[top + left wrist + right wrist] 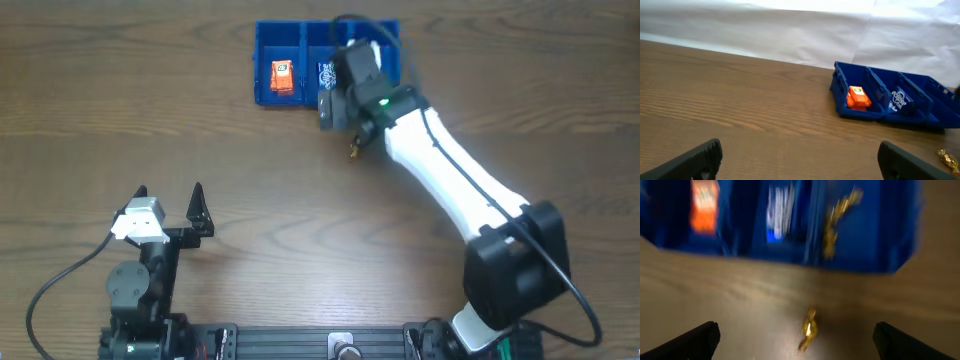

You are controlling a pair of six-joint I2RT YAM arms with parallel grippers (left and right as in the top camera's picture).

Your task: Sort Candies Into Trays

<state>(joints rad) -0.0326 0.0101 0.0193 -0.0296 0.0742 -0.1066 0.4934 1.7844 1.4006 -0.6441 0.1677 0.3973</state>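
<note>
Worktop (120, 120): wood grain.

Right arm (450, 175): stands at the near right corner and stretches diagonally toward the middle of the far edge, with its wrist at the tray's near wall. Right claw (795, 332) points down, spread wide and empty.

Left arm (145, 275): folded up by the near left corner. Left claw (168, 192) is level and faces the far edge, wide open, nothing in it.

Blue tray (262, 60): three compartments side by side, near the far edge and about midway along it.

Orange candy (283, 78): left compartment, long axis running near to far along the bin.

Blue-and-white candy (326, 72): middle compartment; its lie cannot be told.

Gold candy in tray (837, 222): right compartment, long axis along the bin, a little slanted.

Loose gold candy (808, 329): on bare worktop just on the near side of the tray, apart from its wall and below the gap between the right claw's fingers. Long axis near to far, one twisted end toward the tray.
</note>
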